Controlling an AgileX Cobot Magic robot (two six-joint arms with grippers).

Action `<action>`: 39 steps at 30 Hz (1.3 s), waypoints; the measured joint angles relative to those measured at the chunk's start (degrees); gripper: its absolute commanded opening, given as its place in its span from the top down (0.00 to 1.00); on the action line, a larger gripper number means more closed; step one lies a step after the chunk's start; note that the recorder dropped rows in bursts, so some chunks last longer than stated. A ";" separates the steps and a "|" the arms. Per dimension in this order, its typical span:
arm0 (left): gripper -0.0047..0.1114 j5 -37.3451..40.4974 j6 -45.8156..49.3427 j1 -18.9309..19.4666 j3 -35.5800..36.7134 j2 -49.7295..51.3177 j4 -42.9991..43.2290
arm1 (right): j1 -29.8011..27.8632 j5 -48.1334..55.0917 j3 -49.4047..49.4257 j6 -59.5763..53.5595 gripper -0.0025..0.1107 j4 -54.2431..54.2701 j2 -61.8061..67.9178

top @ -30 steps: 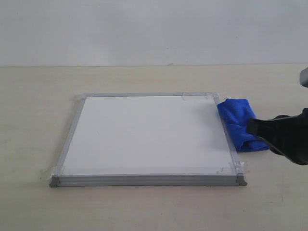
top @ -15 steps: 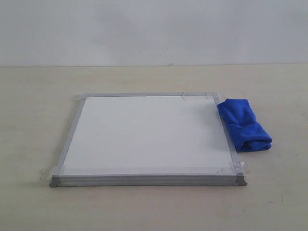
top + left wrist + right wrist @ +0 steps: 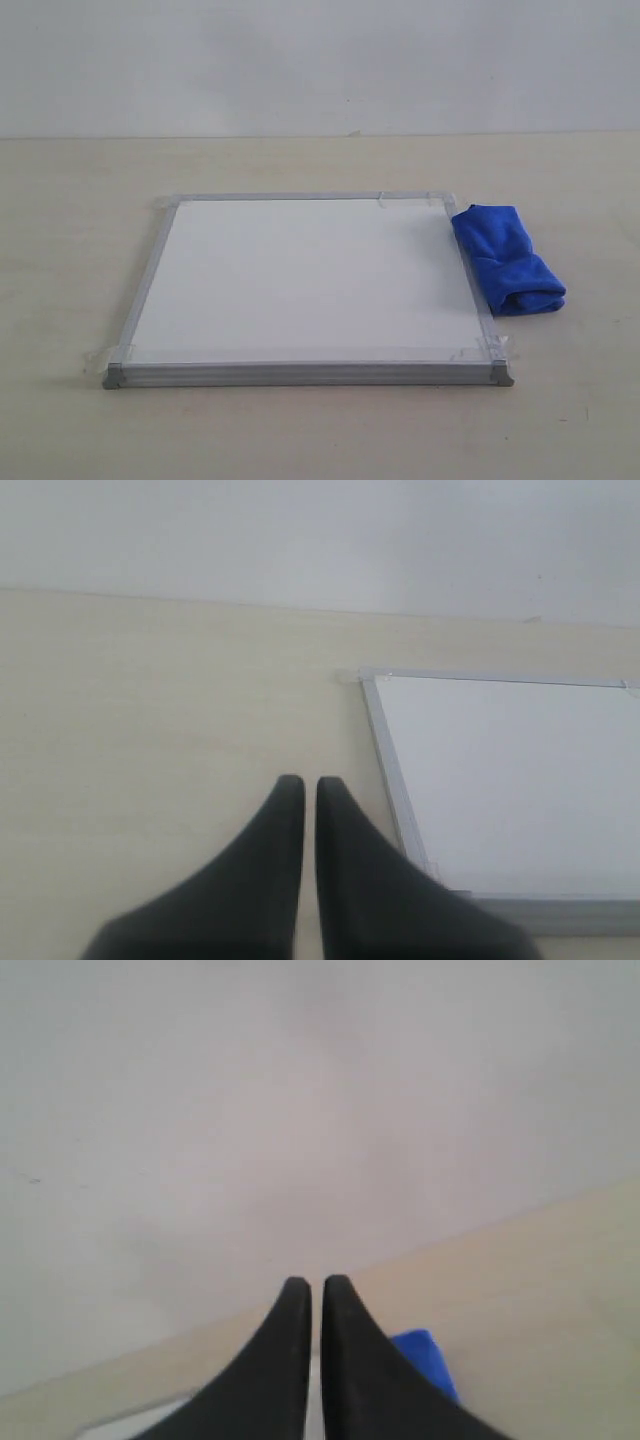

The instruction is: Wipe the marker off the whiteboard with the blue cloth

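Observation:
The whiteboard (image 3: 305, 285) lies flat on the table, its white face showing no marker ink in any view. The blue cloth (image 3: 505, 260), a folded bundle, rests on the table against the board's right edge. Neither gripper appears in the exterior view. In the left wrist view my left gripper (image 3: 302, 782) is shut and empty, over bare table beside the whiteboard (image 3: 520, 780) and its frame. In the right wrist view my right gripper (image 3: 316, 1282) is shut and empty, raised and pointing at the wall, with a corner of the blue cloth (image 3: 425, 1355) behind one finger.
A pale wooden table (image 3: 80, 250) carries the board and cloth. A plain white wall (image 3: 320, 60) stands behind. Clear tape (image 3: 478, 350) holds the board's corners.
The right gripper, seen at the right edge by the cloth a second ago, has withdrawn out of the exterior view. The cloth and board have not moved.

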 measured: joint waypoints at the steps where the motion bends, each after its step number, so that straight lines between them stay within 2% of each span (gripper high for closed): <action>1: 0.92 0.00 0.00 0.00 0.00 0.00 0.00 | 0.00 1.98 0.00 -0.08 0.98 0.00 -0.08; 8: 0.92 0.00 0.00 0.00 0.00 0.00 0.00 | 0.00 18.99 0.28 -0.74 0.98 -0.06 -0.12; 15: 0.92 0.00 0.00 0.00 0.00 0.00 0.00 | 0.00 18.95 0.28 -3.40 0.98 7.48 -0.12; 17: 0.92 0.00 0.00 0.00 0.00 0.00 0.00 | 0.00 15.02 0.28 -9.56 0.98 15.35 -0.12; 18: 0.92 0.00 0.00 0.00 0.00 0.00 0.00 | 0.00 12.90 0.28 -20.38 0.98 24.81 -0.12; 19: 0.92 0.00 0.00 0.00 0.00 0.00 0.00 | 0.00 12.56 0.28 -25.54 0.98 28.84 -0.12; 20: 0.92 0.00 0.00 0.00 0.00 0.00 0.00 | 0.00 13.45 0.28 -37.82 0.98 36.27 -0.12; 22: 0.92 0.00 0.00 0.00 0.00 0.00 0.00 | 0.00 17.75 0.28 -49.44 0.98 39.87 -0.21; 24: 0.92 0.00 0.00 0.00 0.00 0.00 0.00 | 0.00 21.45 0.28 -54.87 0.98 40.43 -0.21; 39: 0.92 0.00 0.00 0.00 0.00 0.00 0.00 | 0.94 23.51 0.28 -57.35 0.98 40.83 -0.21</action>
